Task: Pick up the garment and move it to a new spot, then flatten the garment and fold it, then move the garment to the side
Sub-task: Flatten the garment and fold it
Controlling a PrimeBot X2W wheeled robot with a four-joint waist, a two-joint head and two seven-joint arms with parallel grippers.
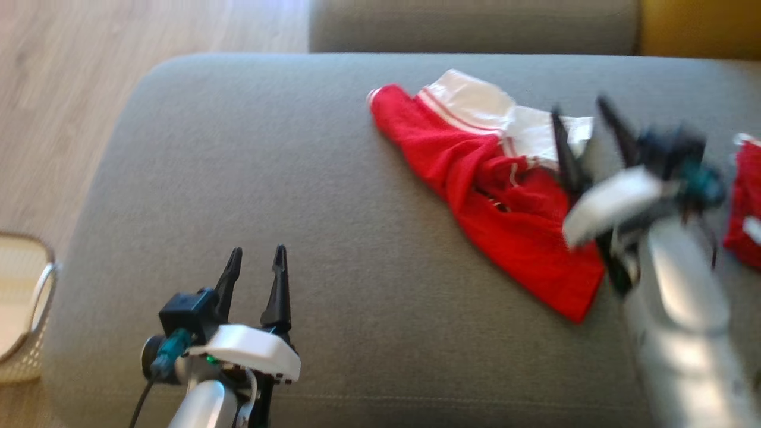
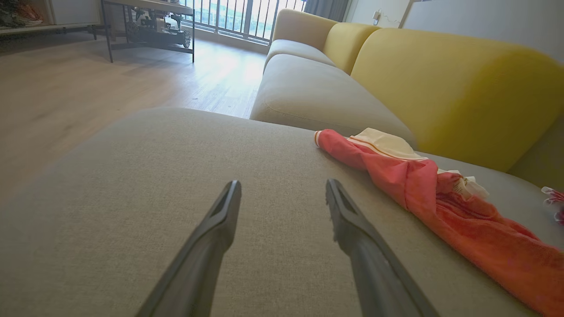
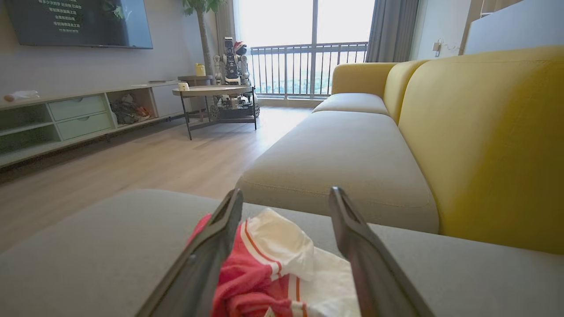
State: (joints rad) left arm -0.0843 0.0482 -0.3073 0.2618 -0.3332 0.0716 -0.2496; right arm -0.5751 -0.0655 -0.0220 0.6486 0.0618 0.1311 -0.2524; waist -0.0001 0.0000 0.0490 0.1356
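On the grey cushion (image 1: 297, 208), the red and white garment (image 1: 493, 196) lies toward the cushion's far right part, bunched and creased, with its white band (image 1: 475, 101) nearest the cushion's far edge. Over the cushion's right side hangs my right gripper (image 1: 579, 107), blurred in the head view. Its jaws are spread wide and grasp nothing; the cloth sits below the fingers, not pinched. My left gripper (image 1: 258, 251) hovers over the cushion's near left part, well apart from the garment, jaws likewise released and empty. Another bit of red cloth (image 1: 743, 202) shows at the cushion's right edge. Since the garment rests loose and rumpled, I judge that flattening is the step in hand. Next I need both arms at the cloth, each pinching an edge or corner and drawing it outward until it lies flat on the cushion
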